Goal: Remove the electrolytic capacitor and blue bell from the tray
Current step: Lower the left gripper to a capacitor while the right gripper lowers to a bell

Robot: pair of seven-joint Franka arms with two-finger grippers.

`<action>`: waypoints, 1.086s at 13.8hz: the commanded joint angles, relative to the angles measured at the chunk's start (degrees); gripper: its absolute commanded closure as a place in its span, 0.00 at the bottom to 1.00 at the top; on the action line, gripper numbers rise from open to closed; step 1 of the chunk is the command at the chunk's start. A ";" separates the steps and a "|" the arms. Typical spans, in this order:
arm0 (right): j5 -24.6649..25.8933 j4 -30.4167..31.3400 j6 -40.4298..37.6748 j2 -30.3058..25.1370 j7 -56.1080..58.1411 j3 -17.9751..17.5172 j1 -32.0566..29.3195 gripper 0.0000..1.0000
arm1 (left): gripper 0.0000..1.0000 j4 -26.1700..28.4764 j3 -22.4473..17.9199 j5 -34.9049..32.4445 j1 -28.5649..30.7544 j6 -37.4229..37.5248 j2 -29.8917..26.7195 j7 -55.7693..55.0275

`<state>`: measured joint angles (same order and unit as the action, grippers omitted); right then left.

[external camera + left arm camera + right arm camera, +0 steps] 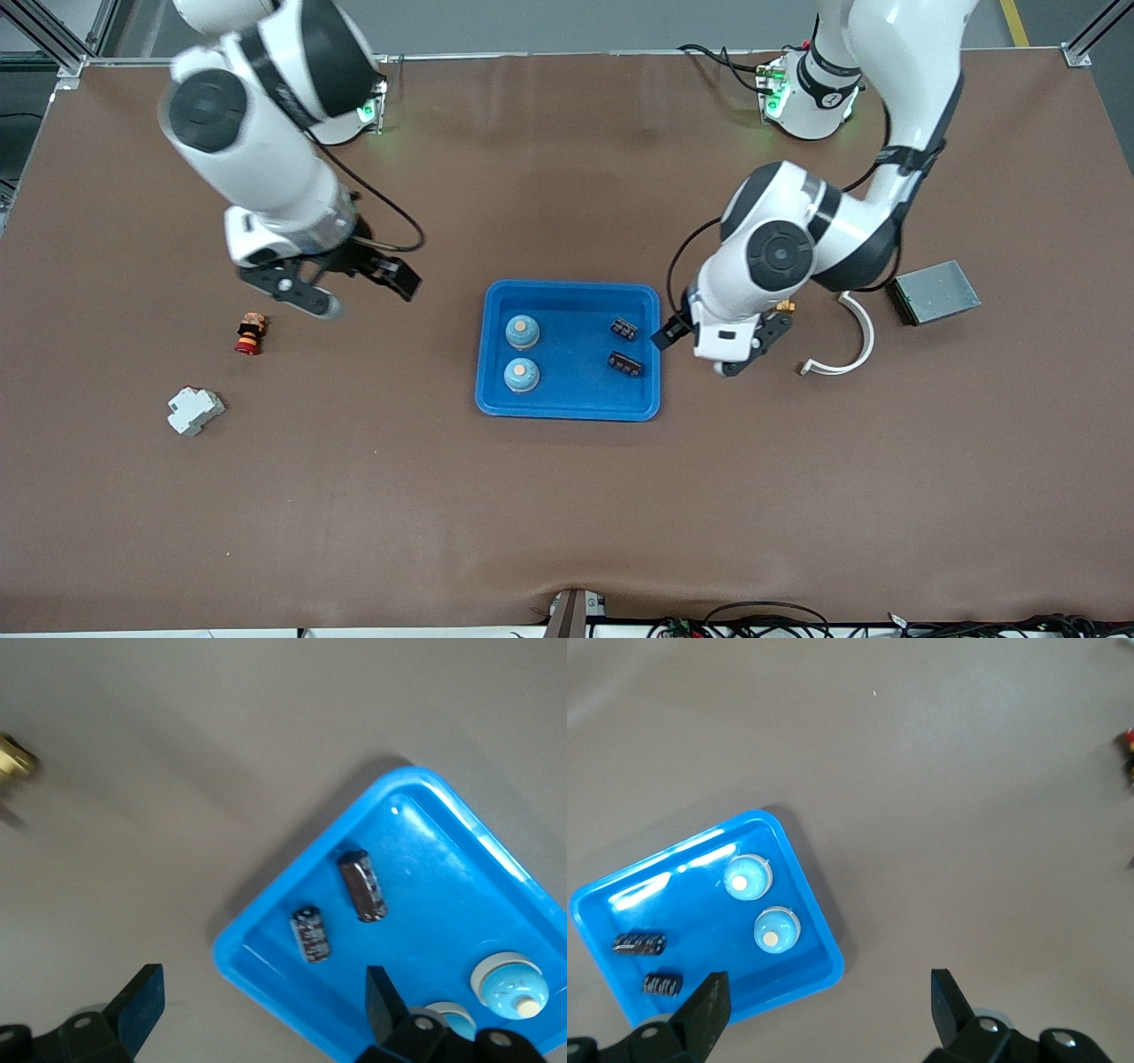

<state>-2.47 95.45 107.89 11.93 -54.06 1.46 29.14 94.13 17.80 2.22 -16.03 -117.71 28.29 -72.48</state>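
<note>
On the table's middle: a blue tray [569, 403] sits on the brown table [567, 514], between the two arms.
Bells: two round blue bells lie in the tray at the right arm's end. One bell [523, 330] is farther from the front camera, the other bell [522, 375] nearer; they are close but apart.
Capacitors: two small black capacitors lie in the tray at the left arm's end. One capacitor [624, 329] is farther from the front camera, the other capacitor [625, 363] nearer. Both lie on their sides, not touching.
Left gripper: the left gripper [722, 347] hangs over bare table just beside the tray's edge at the left arm's end. Its fingers stand wide apart and hold nothing.
Right gripper: the right gripper [354, 288] hangs over bare table, well apart from the tray toward the right arm's end. Its fingers are spread wide and empty.
Right arm's end of the table: a small red and brown stacked part [251, 334] stands near the right gripper; a white clip-like block [194, 410] lies nearer the front camera than it.
Left arm's end of the table: a curved white strip [849, 341] lies beside the left gripper, and a grey metal box [935, 291] lies just past it. A small brass fitting [785, 307] shows near the left arm's wrist.
</note>
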 commanded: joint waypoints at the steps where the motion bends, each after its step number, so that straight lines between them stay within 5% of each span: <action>1: 2.64 -7.28 -0.66 8.79 -8.93 0.82 4.33 0.00 | 0.00 -0.79 -0.48 -0.98 -3.30 -3.39 3.08 -7.38; 11: 2.56 -17.30 11.82 26.64 -14.58 0.82 7.16 0.00 | 0.00 -0.01 -0.39 -3.01 -6.82 -8.24 10.21 -25.06; 15: 2.82 -17.84 14.98 29.64 -15.46 0.91 7.86 0.00 | 0.13 1.23 -0.57 -3.10 -7.88 -8.33 11.08 -26.22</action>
<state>-0.67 79.92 122.55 39.30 -68.09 1.87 36.25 94.88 17.72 0.40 -23.36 -125.62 39.31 -97.13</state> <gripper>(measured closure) 0.000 0.088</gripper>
